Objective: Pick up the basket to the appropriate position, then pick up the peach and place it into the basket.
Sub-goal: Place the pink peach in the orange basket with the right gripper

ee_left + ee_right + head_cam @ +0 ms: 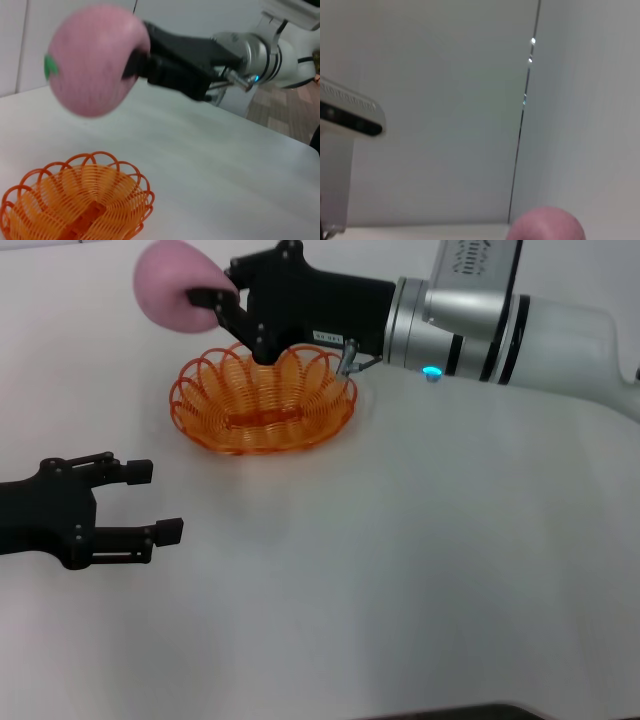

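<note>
The orange wire basket sits on the white table at the back centre; it also shows in the left wrist view. My right gripper reaches in from the right and is shut on the pink peach, holding it in the air above and just beyond the basket's far left rim. The left wrist view shows the peach held well above the basket, with a small green leaf mark on it. The peach's top shows in the right wrist view. My left gripper is open and empty, low at the left, in front of the basket.
The white table stretches wide to the right and front of the basket. A pale wall and a dark vertical seam stand behind. The right arm's silver forearm crosses above the table's back right.
</note>
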{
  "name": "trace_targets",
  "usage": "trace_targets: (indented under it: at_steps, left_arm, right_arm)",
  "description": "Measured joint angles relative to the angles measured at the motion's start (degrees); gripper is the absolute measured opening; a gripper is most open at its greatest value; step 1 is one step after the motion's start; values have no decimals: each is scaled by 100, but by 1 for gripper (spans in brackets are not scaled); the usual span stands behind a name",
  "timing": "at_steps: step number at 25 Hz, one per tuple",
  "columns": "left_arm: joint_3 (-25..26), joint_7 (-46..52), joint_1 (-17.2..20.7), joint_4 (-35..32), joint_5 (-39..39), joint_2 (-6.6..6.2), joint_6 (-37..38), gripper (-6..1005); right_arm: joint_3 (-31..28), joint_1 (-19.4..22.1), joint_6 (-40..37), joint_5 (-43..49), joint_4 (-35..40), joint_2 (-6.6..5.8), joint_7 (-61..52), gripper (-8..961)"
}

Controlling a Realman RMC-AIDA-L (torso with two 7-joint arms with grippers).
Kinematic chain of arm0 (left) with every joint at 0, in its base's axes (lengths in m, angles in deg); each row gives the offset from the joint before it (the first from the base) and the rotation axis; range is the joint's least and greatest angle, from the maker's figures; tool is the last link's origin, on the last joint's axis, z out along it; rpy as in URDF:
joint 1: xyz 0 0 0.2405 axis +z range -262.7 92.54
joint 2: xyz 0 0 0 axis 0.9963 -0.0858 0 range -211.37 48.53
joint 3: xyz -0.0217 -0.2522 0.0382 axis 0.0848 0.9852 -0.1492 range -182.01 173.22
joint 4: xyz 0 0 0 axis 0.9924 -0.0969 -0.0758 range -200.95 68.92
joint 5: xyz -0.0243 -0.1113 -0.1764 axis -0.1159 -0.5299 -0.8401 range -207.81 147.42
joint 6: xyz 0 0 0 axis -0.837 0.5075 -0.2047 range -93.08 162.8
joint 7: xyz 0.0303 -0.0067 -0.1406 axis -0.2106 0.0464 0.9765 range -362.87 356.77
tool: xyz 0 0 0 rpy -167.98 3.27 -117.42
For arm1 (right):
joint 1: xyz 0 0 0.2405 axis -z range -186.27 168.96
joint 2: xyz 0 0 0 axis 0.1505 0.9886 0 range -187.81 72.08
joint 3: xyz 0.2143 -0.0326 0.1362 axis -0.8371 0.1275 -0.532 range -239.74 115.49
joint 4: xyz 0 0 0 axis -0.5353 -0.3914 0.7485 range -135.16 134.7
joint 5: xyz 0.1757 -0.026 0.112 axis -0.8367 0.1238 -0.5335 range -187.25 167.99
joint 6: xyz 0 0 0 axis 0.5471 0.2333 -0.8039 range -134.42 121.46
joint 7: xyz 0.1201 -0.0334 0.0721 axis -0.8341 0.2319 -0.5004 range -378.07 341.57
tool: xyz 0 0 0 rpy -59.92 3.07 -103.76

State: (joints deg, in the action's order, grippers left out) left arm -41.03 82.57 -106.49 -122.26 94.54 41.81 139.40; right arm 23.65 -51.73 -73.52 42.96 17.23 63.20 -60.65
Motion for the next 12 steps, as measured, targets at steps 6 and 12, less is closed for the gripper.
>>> trace_targets:
  at_steps: [6,12]
  left_arm:
    - [-16,-13,-22,46,0,-2,-79,887]
    - [-23,-20,-68,78,0,-21,-108,887]
  right_arm:
    - [145,-133,430,398,-96,-82,-964,49]
    - [124,-272,717,1341,-60,-133,-1738,50]
